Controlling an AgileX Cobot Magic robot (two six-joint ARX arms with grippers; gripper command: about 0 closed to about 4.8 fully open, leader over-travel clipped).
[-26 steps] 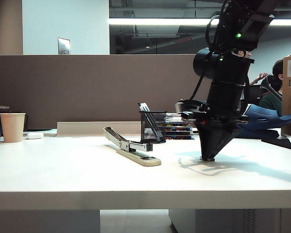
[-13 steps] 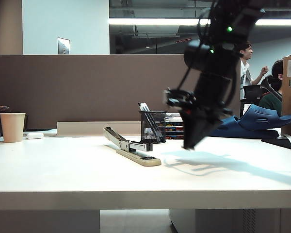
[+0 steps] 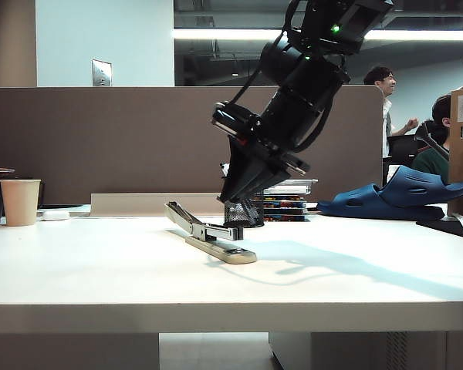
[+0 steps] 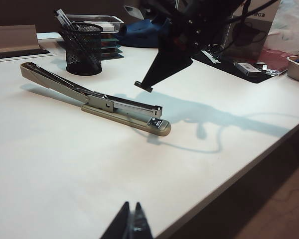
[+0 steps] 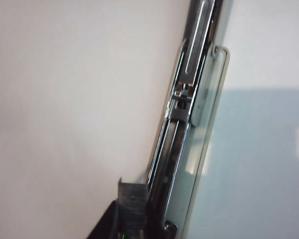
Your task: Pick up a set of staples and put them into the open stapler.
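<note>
Right gripper [image 3: 230,196] hangs tilted above the front part of the stapler [image 3: 212,235], not touching it. In the right wrist view the jaws are clenched on the staples [image 5: 131,199], a small grey ribbed strip at the fingertips.

Key relation: the strip sits just beside the open metal channel of the stapler [image 5: 189,124], toward the bare table side. Its ribs look roughly crosswise to the channel's long axis; exact match cannot be judged. The next move likely needs a small sideways shift, then a descent into the channel.

The stapler lies on the table [image 3: 100,270], upper arm hinged up and back.

Left gripper [image 4: 131,226] is parked at the near table edge, well apart from the stapler [image 4: 124,107], empty, fingertips together. The right arm is plainly nearer.

Count: one stapler, one staple strip, one black mesh pen cup [image 4: 83,47] behind the stapler.
</note>
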